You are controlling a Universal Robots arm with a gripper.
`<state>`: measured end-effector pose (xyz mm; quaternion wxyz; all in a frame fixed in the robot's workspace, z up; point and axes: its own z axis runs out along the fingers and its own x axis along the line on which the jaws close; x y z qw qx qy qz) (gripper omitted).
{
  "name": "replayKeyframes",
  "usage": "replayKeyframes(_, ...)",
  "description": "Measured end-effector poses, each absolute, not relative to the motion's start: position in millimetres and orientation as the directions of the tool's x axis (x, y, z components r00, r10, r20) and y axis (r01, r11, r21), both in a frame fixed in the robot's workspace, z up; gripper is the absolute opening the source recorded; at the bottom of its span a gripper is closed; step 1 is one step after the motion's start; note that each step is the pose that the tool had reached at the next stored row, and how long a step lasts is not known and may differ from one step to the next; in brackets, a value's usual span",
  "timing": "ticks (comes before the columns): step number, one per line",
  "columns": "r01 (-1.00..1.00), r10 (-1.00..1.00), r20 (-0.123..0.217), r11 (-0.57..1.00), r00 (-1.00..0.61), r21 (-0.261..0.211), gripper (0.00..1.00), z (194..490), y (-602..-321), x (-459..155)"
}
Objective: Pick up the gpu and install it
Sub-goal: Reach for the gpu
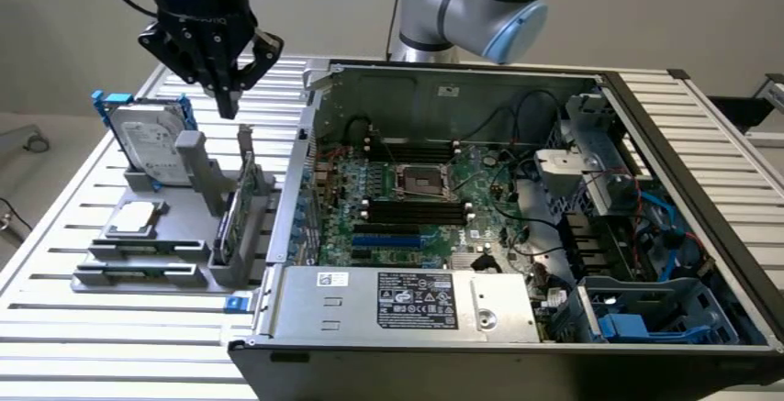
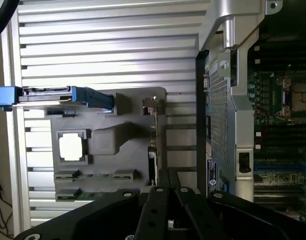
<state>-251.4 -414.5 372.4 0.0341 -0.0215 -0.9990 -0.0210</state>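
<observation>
Table [image 1: 86,346] slatted aluminium, gpu [image 1: 231,220] in holder [image 1: 141,277]; wall [image 1: 319,6] plain.

I note the gpu [image 1: 235,222] parked on its long edge in a narrow slot of the grey holder [image 1: 135,282], on the exterior view's left part of the surface. It is a thin card with a dark face, standing roughly upright. Its silver end bracket is at the far end and rises above the card. It stands just beside the open computer case [image 1: 294,190] wall. In the wrist view it appears edge-on as a slim strip [image 2: 153,150].
</observation>
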Motion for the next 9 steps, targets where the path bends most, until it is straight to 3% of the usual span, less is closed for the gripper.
replayKeyframes(9,0.035,0.033,0.049,0.999,-0.998,0.041,0.11,361.2,-414.6,-276.1)
